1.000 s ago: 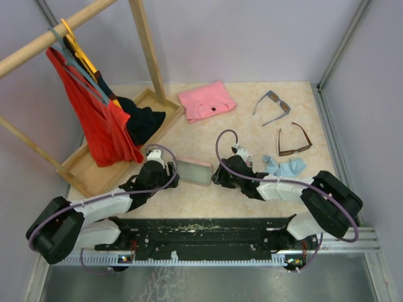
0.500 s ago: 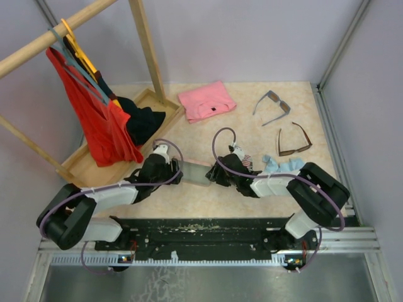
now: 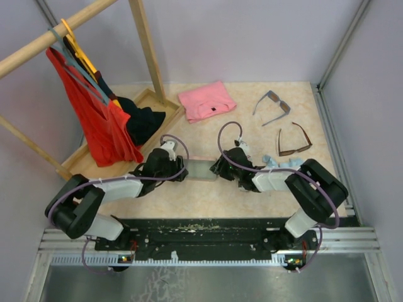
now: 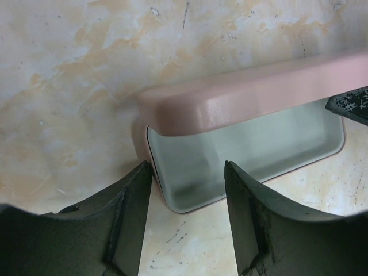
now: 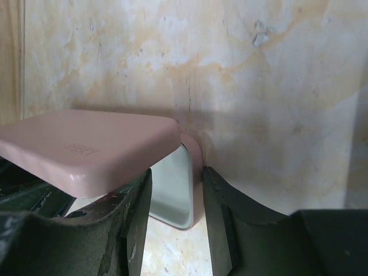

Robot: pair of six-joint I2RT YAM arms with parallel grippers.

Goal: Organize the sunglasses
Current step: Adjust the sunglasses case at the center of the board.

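Straddling opposite ends of an open pink oblong case [image 3: 200, 170], jaws of the left gripper [image 3: 182, 171] and right gripper [image 3: 220, 170] stand parted; whether either clamps it cannot be told. Grey-blue-framed dark sunglasses [image 3: 272, 106] and thin brown-framed sunglasses [image 3: 294, 141] lie far right on the marbled bench [image 3: 189, 196], well apart from the case.

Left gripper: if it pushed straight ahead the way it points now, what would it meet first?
The near end of the open pink oblong case with pale green lining. It lies just ahead of the left gripper, in line with the gap between its fingers, so contact looks almost immediate.
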